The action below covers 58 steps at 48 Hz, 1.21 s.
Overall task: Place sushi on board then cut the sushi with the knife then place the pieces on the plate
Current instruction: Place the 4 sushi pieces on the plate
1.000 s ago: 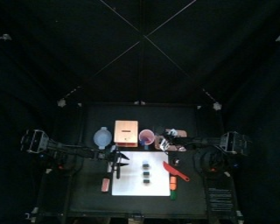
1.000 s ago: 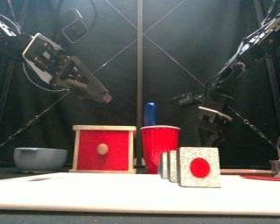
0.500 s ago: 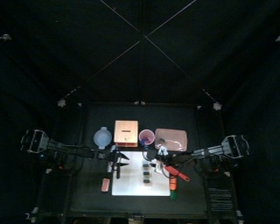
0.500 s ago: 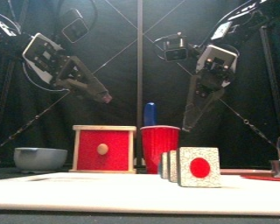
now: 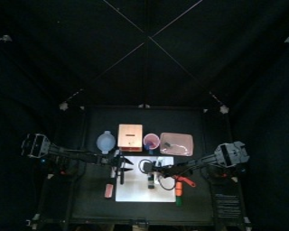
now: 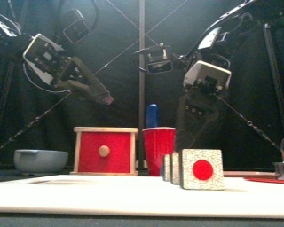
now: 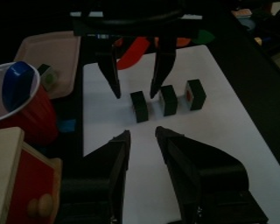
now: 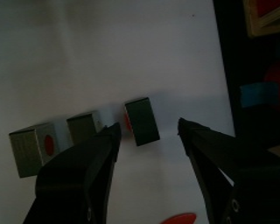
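Black curtains close in a small black table [image 5: 93, 209], and a white cutting board [image 5: 135, 197] lies flat across its near middle. On the board stands the sushi roll [image 6: 201, 169], split into three dark-edged blocks that stand upright with small gaps between them. The row's long axis runs from near to far, drifting a little left as it goes back. The nearest block turns its square face to the front, pale and speckled with a red centre.

The right gripper [image 8: 147, 128] hangs above the row with its jaws spread wide, gripping nothing and well clear of the blocks. In its wrist view the far block sits just ahead of the gap between the jaw tips. The left gripper [image 7: 143, 133] is held high over the left side of the board. Its jaws are parted by a narrow gap and hold nothing.

Behind the board, from left to right, stand a blue-grey bowl [image 6: 40, 160], a wooden box [image 6: 106, 151] with its red drawer front facing forward, a red cup [image 6: 162, 149] and a pink tray [image 5: 177, 143]. A blue knife [image 6: 153, 113] stands upright in the cup, its top rising above the rim. What the bowl holds cannot be told. A red knife [image 5: 183, 179] lies at the board's right edge, to the right of the sushi.
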Each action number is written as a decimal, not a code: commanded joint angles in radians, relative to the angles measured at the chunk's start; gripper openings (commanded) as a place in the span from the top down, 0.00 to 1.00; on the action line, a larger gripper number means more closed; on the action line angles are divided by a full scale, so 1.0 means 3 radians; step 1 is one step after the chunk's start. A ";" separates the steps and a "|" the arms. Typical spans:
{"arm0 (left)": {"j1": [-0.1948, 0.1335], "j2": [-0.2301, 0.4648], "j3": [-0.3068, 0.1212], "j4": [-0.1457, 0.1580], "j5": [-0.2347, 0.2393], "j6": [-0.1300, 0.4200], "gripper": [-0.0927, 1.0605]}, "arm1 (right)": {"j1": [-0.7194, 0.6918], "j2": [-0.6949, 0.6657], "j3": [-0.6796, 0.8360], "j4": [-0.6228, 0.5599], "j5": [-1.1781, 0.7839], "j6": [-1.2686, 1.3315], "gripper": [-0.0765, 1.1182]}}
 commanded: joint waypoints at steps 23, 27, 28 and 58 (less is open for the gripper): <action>0.0031 -0.0031 -0.0031 0.0015 -0.0031 0.0005 0.30 | -0.0143 -0.0205 0.0143 0.0005 -0.0102 0.0031 0.45; 0.0031 -0.0031 -0.0031 0.0015 -0.0031 0.0000 0.30 | -0.0225 -0.0481 0.0286 0.0036 0.0046 0.0041 0.45; 0.0031 -0.0031 -0.0031 0.0015 -0.0031 0.0000 0.30 | -0.0251 -0.0552 0.0322 0.0041 0.0102 0.0041 0.45; 0.0056 -0.0020 -0.0026 0.0015 -0.0031 0.0005 0.30 | -0.1549 -0.1345 0.1345 0.0143 -0.0015 0.0041 0.44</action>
